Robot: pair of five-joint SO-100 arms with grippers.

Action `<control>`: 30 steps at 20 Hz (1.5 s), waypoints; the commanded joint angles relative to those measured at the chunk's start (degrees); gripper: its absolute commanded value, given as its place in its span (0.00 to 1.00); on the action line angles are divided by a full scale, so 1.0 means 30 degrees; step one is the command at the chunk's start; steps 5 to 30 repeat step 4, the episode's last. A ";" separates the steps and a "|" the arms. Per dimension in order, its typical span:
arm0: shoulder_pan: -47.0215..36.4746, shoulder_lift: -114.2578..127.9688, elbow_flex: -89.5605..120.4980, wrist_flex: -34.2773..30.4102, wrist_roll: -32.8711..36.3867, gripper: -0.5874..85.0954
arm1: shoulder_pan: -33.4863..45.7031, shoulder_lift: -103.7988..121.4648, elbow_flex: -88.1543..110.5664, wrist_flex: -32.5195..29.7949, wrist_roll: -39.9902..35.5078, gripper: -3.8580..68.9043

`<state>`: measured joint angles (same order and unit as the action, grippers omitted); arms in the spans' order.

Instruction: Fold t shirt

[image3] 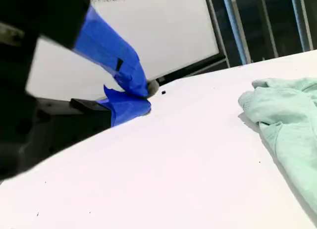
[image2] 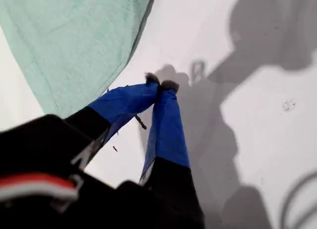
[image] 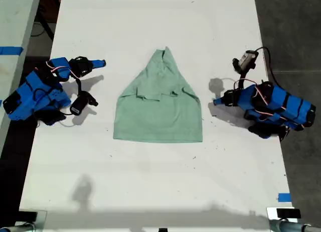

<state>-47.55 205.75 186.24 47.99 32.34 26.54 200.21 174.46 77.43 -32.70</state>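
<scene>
The mint-green cloth t shirt (image: 159, 102) lies partly folded, apart from my first gripper (image2: 159, 84) and my second gripper (image3: 148, 94); both jaws closed, empty.

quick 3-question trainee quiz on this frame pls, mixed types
1. True or false: my first tool is clamped on the t shirt.
2. How does the t shirt lie on the table? A) spread flat with both sleeves out; B) sleeves folded in, narrowing to a point toward the exterior view's top; C) rolled into a ball.
3. Fill in: my second tool has its jaws ___, with nothing between them.

Key: 1 false, it is shut on nothing, beside the shirt's edge. 2 B. 3 shut.
</scene>
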 commanded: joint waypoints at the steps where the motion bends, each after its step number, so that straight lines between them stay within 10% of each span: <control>1: -0.0088 0.0146 0.0791 0.0000 -0.0176 0.01 | -0.0205 0.0176 0.0937 0.0146 0.0205 0.07; 30: -0.0088 0.0146 0.0791 0.0029 -0.0205 0.01 | -0.0234 0.0176 0.0937 0.0146 0.0264 0.07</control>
